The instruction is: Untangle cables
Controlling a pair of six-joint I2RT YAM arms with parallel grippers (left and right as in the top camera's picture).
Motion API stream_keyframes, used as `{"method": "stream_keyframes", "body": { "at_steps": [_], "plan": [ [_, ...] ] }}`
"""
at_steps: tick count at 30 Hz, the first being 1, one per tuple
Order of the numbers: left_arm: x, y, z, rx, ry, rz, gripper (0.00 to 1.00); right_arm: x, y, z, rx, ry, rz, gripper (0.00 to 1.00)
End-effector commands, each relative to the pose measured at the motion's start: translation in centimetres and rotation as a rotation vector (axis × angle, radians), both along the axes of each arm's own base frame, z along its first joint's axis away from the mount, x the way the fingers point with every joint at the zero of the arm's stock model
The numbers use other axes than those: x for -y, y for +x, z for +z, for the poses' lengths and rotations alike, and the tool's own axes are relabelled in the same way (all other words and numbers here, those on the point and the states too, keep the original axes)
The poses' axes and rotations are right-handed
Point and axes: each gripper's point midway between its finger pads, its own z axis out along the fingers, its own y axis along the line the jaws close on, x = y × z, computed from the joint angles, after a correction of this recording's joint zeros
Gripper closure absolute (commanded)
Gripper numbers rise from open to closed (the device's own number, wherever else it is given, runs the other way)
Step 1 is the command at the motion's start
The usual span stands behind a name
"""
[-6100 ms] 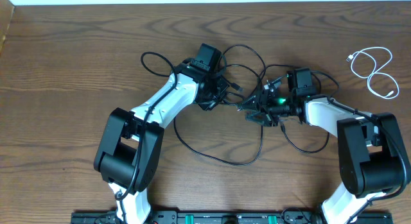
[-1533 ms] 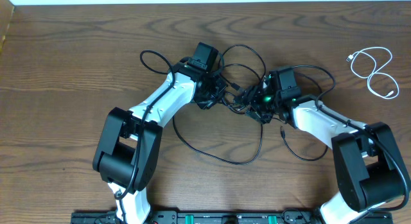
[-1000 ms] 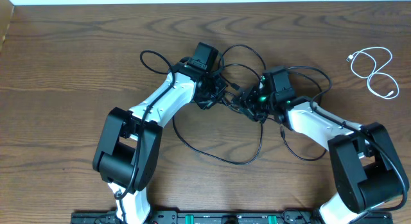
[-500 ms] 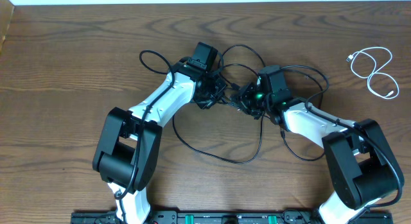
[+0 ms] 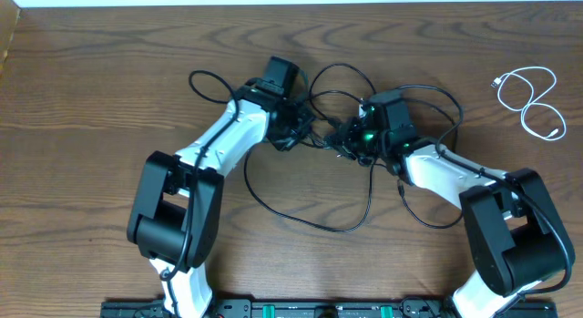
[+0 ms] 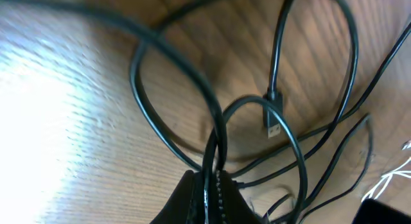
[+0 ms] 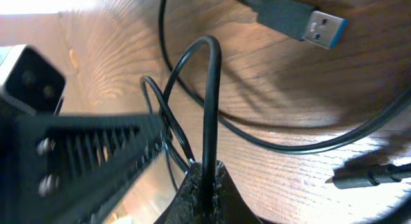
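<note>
Left fingers (image 6: 187,199) and right fingers (image 7: 191,197), pinched together, point toward each other.

Smooth, slightly glossy black cables (image 7: 212,102) on a matt, grained wooden table (image 5: 91,99); plug (image 7: 324,22) tip shiny metal.

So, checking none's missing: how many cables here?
3: a white cable coiled far right, apart; two black cables tangled at centre. The knot may hide more.

Left arm (image 5: 223,140) and right arm (image 5: 446,172) wear white shells and bulky black joints.
</note>
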Motion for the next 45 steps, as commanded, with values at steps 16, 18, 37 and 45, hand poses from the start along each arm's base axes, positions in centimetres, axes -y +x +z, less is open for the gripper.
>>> {"method": "stream_keyframes", "body": {
  "at_steps": [16, 18, 37, 45],
  "plan": [
    [-6.9, 2.7, 8.4, 0.271, 0.009, -0.037, 0.93, 1.1, -1.7, 5.5, 0.199, 0.113, 0.250, 0.99],
    [-8.0, 2.7, 9.4, 0.310, 0.028, -0.062, 0.93, 1.9, -1.7, 6.7, 0.242, 0.097, 0.250, 0.99],
    [-8.6, -1.0, 16.0, 0.410, -0.042, -0.134, 0.60, 6.7, -3.4, 13.1, 0.341, -0.025, 0.120, 0.99],
    [-3.2, -2.6, 16.0, 0.380, -0.083, -0.177, 0.30, 5.0, -4.1, 13.3, 0.344, -0.014, 0.158, 0.99]
  ]
}}
